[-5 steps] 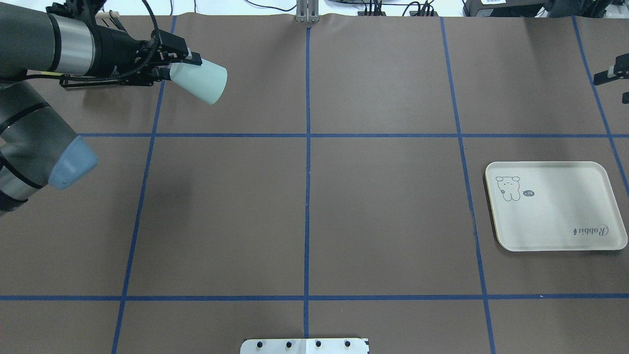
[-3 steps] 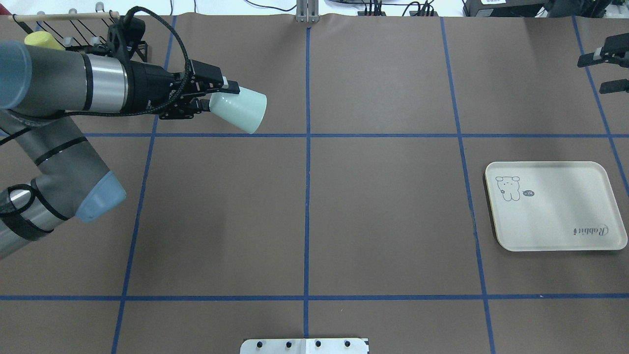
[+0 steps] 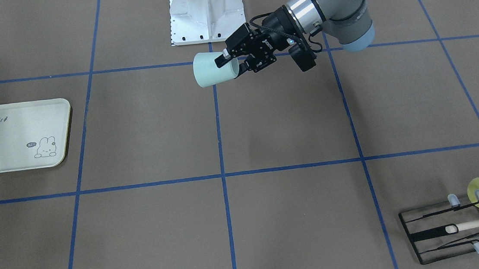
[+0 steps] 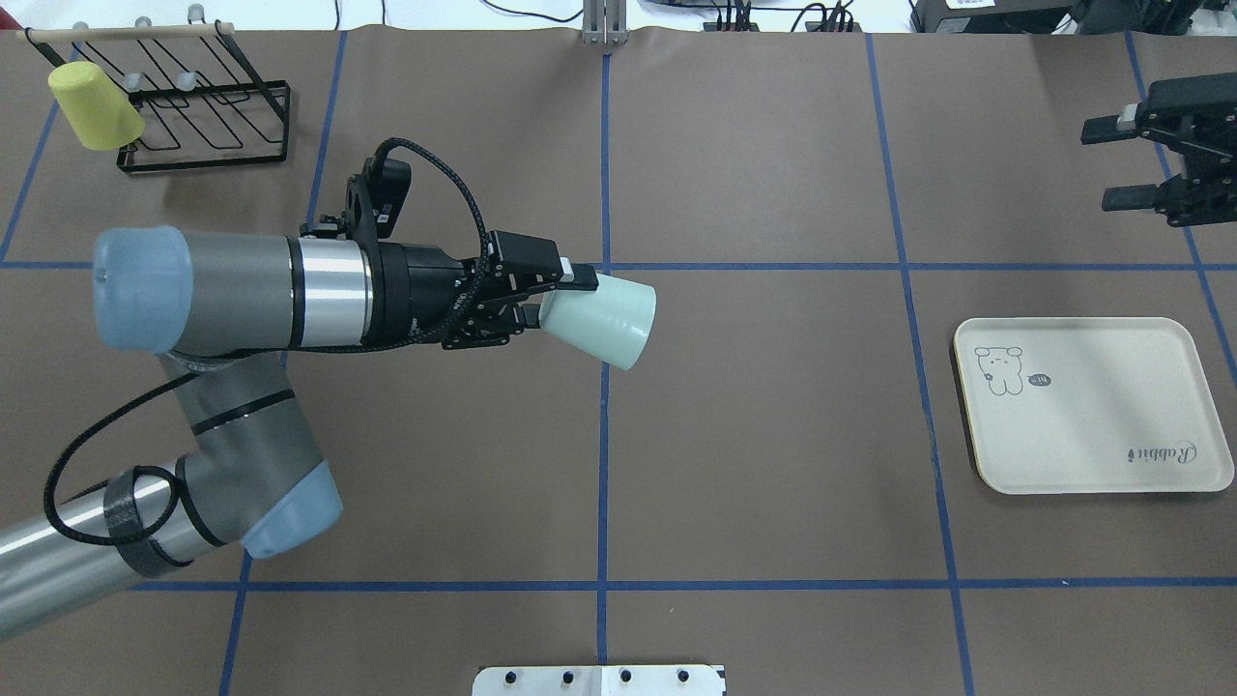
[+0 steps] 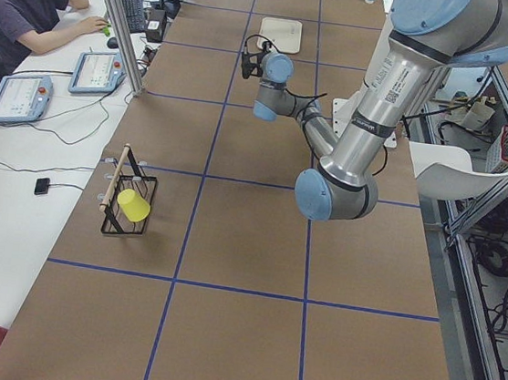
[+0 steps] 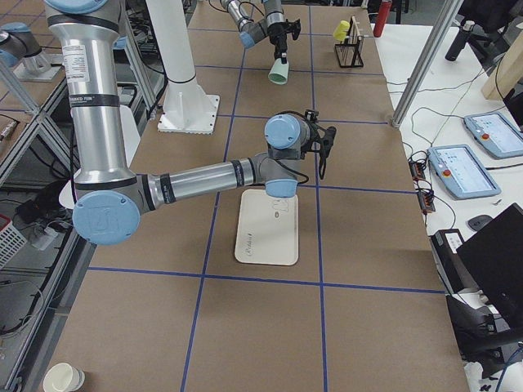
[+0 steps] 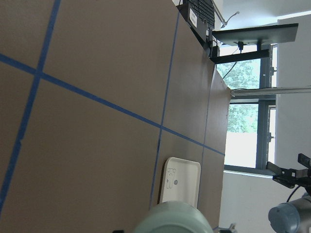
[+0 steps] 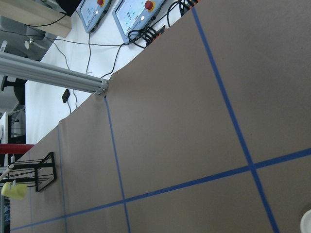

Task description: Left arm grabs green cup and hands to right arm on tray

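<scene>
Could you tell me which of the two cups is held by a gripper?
The pale mint-green cup, clamped in the left gripper in mid-air; the yellow-green cup sits on the black wire rack.

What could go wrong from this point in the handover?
The left gripper pinches only the narrow end of the green cup, which is held sideways in the air, so the cup could slip out. The right gripper is open but far off. A mistimed release would likely drop the cup on the table, short of the tray.
</scene>
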Controlling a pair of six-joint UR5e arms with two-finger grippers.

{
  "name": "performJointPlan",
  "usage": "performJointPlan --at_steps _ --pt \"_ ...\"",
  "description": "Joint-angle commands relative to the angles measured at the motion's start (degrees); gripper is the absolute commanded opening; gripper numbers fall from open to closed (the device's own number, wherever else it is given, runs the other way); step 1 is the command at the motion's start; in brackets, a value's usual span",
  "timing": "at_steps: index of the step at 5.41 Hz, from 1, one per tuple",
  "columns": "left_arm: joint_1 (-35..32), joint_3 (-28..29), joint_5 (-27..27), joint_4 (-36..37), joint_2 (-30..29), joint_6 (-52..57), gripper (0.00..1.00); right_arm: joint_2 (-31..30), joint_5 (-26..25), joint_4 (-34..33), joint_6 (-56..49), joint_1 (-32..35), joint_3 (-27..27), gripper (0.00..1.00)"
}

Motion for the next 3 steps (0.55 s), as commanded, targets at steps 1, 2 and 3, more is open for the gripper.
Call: performJointPlan --at_steps 1,2,3 --pt "5.5 0.4 3.3 -10.2 -1.5 -8.5 0.00 6.0 -0.2 8.8 18.5 -2.7 0.8 0.99" --pt "5.6 0.5 7.3 -14.6 -1.6 -13.6 0.00 6.8 -2.0 13.3 22.4 -4.7 1.6 0.99" --pt "5.4 0.7 9.5 -15.7 -1.4 -15.8 0.00 6.8 -7.9 16.5 24.1 -8.7 3.1 0.99"
